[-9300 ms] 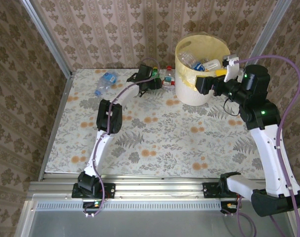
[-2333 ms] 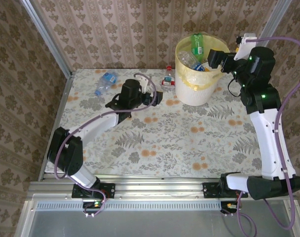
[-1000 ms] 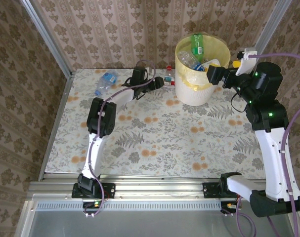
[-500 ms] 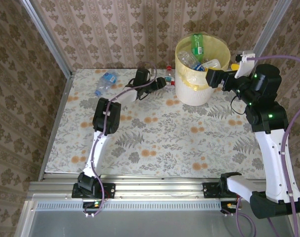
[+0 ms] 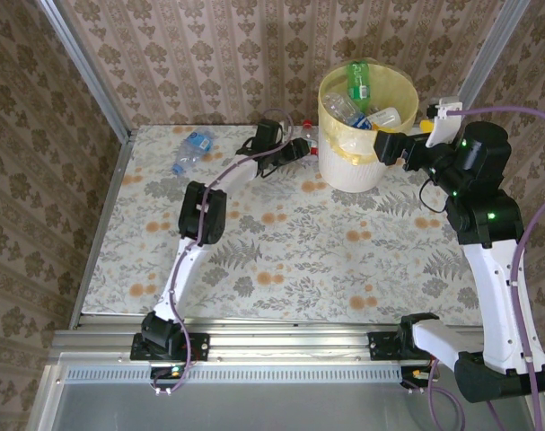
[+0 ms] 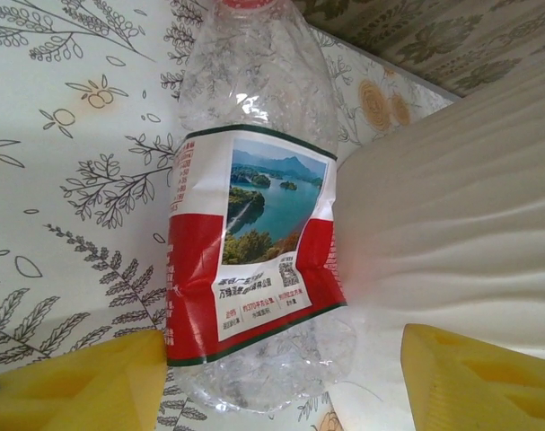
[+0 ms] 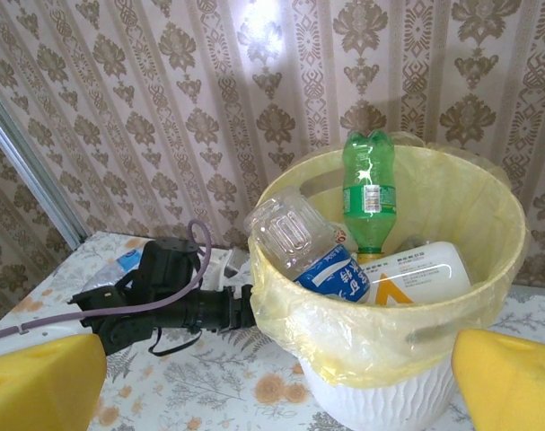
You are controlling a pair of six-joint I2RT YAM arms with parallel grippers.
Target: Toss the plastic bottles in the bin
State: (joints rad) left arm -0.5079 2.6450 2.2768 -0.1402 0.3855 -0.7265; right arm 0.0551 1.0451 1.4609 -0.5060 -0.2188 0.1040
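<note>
Here, red-label bottle [image 6: 254, 260] seemingly touching bin [image 6: 452, 224], blue-label bottle [image 5: 189, 150] well apart.

Robot test booth dressed as a domestic room. Beige damask-patterned wallpaper panels [image 5: 209, 63] behind and beside the left gripper [image 5: 300, 147], silver aluminium corner posts [image 5: 85, 67]; floral-printed tabletop [image 5: 299, 260] beneath it, ridged aluminium mounting rail [image 5: 281, 343] at the arm bases.

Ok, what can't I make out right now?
- Left wrist: cap of the red bottle, cut off by the top edge; whether the left pads touch it, cut off by the bottom edge.
- Right wrist: lower contents of the bin, hidden by the bottles on top.
- Top: label of the blue bottle, too small.
</note>
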